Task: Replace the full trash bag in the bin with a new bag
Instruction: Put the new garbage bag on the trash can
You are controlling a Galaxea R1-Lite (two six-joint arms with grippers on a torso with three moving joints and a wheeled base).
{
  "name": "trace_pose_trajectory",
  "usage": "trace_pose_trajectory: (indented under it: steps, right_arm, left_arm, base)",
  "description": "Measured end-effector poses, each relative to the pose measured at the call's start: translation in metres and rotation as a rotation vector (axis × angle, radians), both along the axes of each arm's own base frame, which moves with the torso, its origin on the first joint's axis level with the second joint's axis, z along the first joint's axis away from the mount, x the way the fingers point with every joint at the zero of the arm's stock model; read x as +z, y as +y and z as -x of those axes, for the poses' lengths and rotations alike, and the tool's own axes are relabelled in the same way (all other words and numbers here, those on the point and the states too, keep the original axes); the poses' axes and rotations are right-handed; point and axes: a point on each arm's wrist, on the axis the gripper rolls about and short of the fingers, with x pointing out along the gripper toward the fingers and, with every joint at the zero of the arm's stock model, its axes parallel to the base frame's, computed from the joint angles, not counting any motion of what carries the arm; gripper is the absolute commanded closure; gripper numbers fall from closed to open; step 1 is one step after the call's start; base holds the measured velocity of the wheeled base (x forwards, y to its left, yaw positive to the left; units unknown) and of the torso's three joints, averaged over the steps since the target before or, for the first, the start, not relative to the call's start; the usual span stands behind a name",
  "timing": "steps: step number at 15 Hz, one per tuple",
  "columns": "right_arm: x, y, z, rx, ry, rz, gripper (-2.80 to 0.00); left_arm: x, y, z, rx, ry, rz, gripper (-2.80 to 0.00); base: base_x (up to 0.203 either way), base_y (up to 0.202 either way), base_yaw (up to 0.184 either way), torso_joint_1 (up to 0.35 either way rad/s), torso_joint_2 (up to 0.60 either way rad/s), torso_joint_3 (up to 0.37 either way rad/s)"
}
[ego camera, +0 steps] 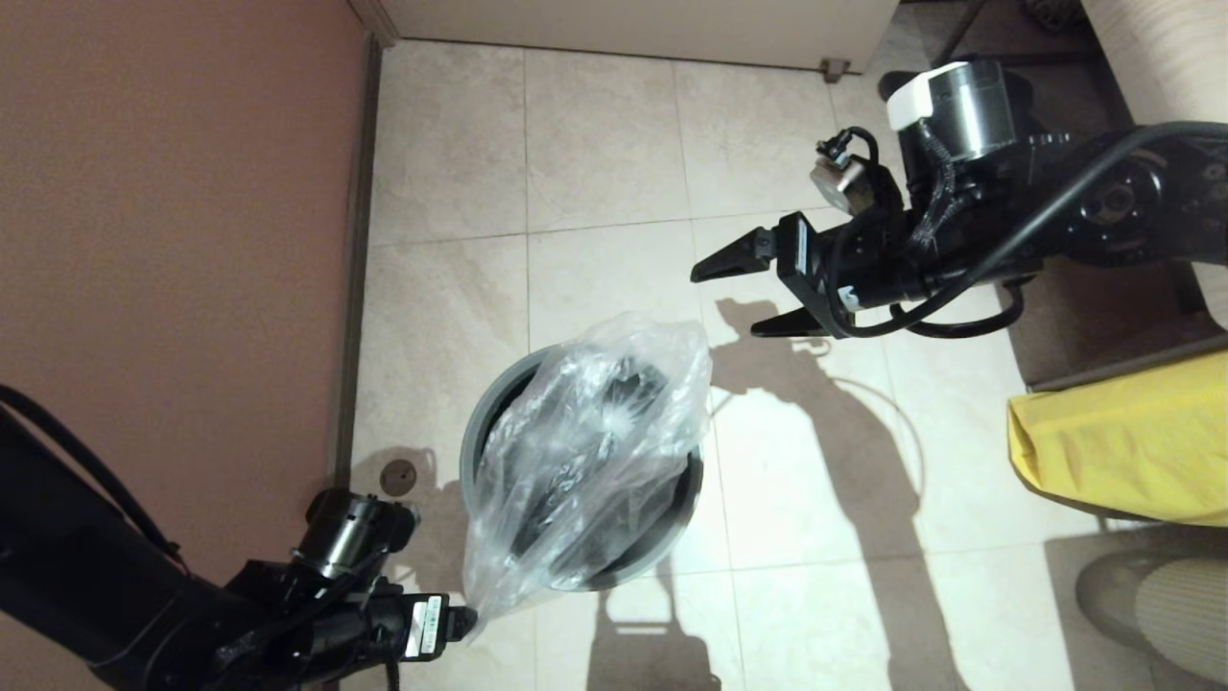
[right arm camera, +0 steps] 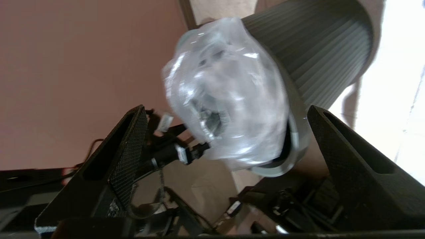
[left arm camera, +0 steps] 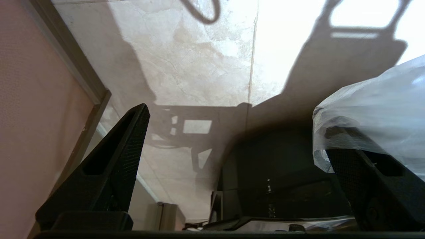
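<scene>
The bin [ego camera: 477,422], round with a grey rim and black inside, stands on the tiled floor mid-view. The new bag [ego camera: 585,432], clear and crinkly, is draped loosely over its mouth, bulging up and hanging over the near rim. My left gripper [ego camera: 468,620] is low beside the bag's hanging corner. In the left wrist view it [left arm camera: 236,119] is open wide, and the bag [left arm camera: 375,99] lies over one fingertip. My right gripper [ego camera: 726,302] hovers open above and beyond the bin, holding nothing. The right wrist view shows the bag [right arm camera: 225,93] and the bin's ribbed wall [right arm camera: 315,49] between its spread fingers.
A pink wall [ego camera: 173,240] with a baseboard runs along the left, close to the left arm. A yellow sack [ego camera: 1122,441] lies at the right, with a pale ribbed rounded object [ego camera: 1185,605] below it. A cabinet base [ego camera: 624,29] edges the far side.
</scene>
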Motion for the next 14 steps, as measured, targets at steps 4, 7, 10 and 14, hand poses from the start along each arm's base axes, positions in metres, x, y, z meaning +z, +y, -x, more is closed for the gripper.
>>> trace_pose_trajectory:
  steps: [4,7,10,14]
  right_arm:
    - [0.017,-0.007,0.022,0.001,0.007,0.005,-2.8]
    - [0.015,0.013,0.041,0.017,0.0,0.086,0.0]
    - [0.008,0.048,0.057,0.024,-0.104,0.228,0.0]
    - [-0.005,0.081,0.063,0.032,-0.231,0.388,0.0]
  left_arm:
    - [0.027,0.004,0.004,0.007,-0.114,0.038,-2.8]
    - [0.053,0.003,0.01,-0.009,-0.222,0.078,-2.8]
    - [0.073,0.004,0.016,-0.013,-0.306,0.108,-2.8]
    - [0.103,0.006,0.027,-0.03,-0.384,0.149,0.0]
  base:
    - [0.0,0.0,0.0,0.0,0.0,0.0]
    - [0.0,0.0,0.0,0.0,0.0,0.0]
    - [0.0,0.0,0.0,0.0,0.0,0.0]
    - [0.0,0.0,0.0,0.0,0.0,0.0]
